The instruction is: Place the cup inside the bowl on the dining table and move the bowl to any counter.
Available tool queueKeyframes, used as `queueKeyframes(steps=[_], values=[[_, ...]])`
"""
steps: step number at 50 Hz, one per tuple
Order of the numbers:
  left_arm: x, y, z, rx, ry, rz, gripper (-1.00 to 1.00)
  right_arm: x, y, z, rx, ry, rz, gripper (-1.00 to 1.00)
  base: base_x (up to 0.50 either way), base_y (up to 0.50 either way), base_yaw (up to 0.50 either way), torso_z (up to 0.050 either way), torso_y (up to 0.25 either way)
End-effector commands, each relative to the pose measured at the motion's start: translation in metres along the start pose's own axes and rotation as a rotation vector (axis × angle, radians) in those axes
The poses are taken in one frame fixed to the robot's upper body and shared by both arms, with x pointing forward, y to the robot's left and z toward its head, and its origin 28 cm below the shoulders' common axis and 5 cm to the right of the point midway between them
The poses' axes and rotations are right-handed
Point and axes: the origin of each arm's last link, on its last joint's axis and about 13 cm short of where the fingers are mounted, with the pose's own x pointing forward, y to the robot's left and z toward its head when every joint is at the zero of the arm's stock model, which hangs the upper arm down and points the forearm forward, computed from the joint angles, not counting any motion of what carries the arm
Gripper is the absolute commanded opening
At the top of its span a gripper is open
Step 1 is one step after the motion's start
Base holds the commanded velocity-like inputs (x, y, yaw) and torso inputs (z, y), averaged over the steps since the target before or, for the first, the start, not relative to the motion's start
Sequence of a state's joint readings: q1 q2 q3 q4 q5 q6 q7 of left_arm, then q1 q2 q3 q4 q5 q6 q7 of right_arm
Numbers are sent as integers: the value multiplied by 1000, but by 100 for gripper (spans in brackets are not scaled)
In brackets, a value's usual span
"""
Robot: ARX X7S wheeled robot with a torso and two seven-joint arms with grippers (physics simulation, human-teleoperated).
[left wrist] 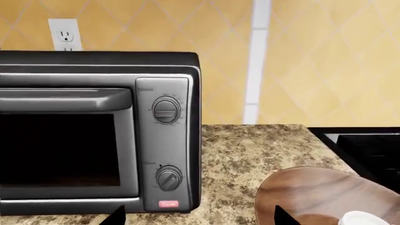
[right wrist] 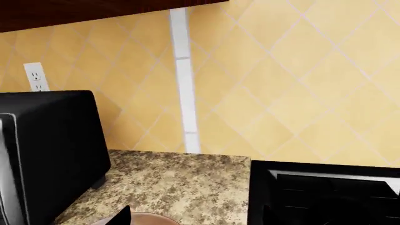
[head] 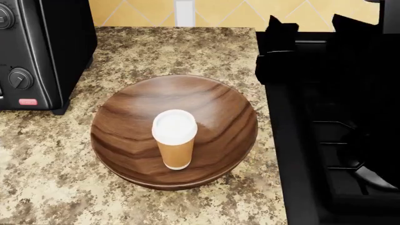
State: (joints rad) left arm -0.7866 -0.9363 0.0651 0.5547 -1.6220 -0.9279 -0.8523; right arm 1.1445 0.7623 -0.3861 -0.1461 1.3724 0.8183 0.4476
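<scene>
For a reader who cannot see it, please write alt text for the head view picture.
A tan paper cup with a white lid stands upright inside a wide dark wooden bowl, which rests on a brown-speckled granite counter. A black toaster oven sits at the left, a black stovetop at the right, and yellow tiles run behind.

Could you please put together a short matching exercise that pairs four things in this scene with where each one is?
Things:
1. cup
2. bowl
3. toaster oven
4. stovetop

Places:
A. on the counter, between the two appliances
B. standing upright in the bowl
C. right of the bowl
D. left of the bowl

Pairs: 1-B, 2-A, 3-D, 4-C
</scene>
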Motion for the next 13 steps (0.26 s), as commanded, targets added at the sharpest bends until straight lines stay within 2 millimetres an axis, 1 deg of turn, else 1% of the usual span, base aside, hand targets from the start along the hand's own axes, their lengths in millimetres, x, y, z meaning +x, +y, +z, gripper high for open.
queueKeyframes(steps=[1, 2, 3, 4, 6, 8, 12, 13], values=[[1, -4, 36, 17, -30, -7, 100, -5, 0, 34, -19, -72, 12, 100, 0, 0, 0, 0, 0], [2, -4, 38, 20, -33, -7, 100, -4, 0, 34, -22, -69, 14, 100, 0, 0, 0, 0, 0], [4, -3, 45, 28, -43, -6, 100, -2, 1, 36, -26, -66, 21, 100, 0, 0, 0, 0, 0], [6, -2, 52, 37, -54, -8, 100, -1, 1, 42, -24, -95, 26, 100, 0, 0, 0, 0, 0], [11, -3, 62, 48, -83, -5, 100, 1, 2, 47, -31, -120, 28, 100, 0, 0, 0, 0, 0], [15, -5, 67, 50, -98, -1, 100, 2, 2, 51, -24, -157, 10, 100, 0, 0, 0, 0, 0], [24, -8, 74, 59, -102, -7, 100, 3, 1, 57, -47, -152, 12, 100, 0, 0, 0, 0, 0], [26, -7, 78, 59, -108, -2, 100, 4, 1, 59, -54, -152, 11, 100, 0, 0, 0, 0, 0]])
